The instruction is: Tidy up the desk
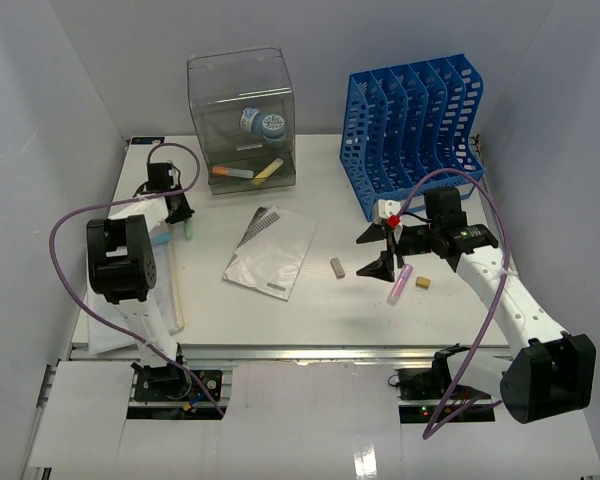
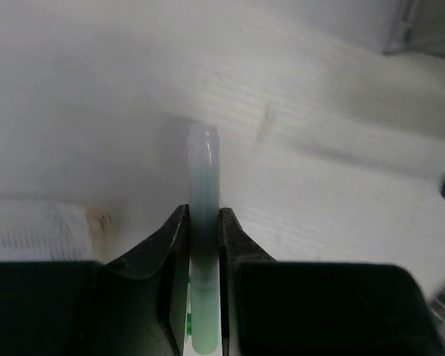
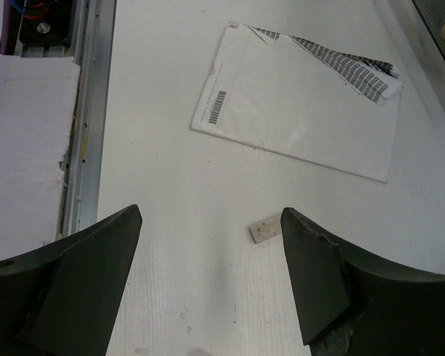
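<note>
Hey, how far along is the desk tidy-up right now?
Early on. Done: a tape roll, an orange-and-white marker and a yellow item sit in the clear drawer box. In hand: the left claw pinches a green pen. To do: the booklet, grey eraser, pink marker and tan block lie loose on the desk; the right claw hangs open, empty.
</note>
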Motion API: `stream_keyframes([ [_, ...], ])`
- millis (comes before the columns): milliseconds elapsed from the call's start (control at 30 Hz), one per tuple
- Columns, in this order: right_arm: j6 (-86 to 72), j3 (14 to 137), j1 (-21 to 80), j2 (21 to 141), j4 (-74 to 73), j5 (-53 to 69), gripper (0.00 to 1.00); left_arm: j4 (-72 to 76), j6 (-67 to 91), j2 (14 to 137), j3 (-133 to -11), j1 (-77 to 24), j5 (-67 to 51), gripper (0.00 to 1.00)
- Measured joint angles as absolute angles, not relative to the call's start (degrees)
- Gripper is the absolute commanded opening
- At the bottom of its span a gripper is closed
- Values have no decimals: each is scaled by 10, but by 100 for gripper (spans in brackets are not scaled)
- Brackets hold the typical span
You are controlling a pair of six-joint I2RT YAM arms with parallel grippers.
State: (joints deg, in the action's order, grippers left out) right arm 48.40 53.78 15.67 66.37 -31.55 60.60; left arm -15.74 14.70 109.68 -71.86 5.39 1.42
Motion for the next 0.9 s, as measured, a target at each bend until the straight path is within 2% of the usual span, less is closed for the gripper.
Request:
stream_keyframes([
  [267, 484, 538, 145, 664, -316, 613, 82, 15, 396, 810, -447, 52, -137, 0],
  [433, 484, 538, 143, 664, -316, 617, 82, 112, 588, 764, -383, 29, -162, 0],
  [567, 483, 538, 142, 664, -316, 618, 82, 144, 717, 816, -428, -12, -149, 0],
  [733, 483, 538, 138, 672, -316, 616, 82, 132, 820, 913, -559, -54, -108, 3],
  [833, 483, 538, 137, 678, -316, 614, 82, 112, 863, 964, -629, -72, -76, 18],
  [900, 483, 537, 136, 681, -316, 614, 82, 83, 878, 1000, -678, -78, -59, 33],
])
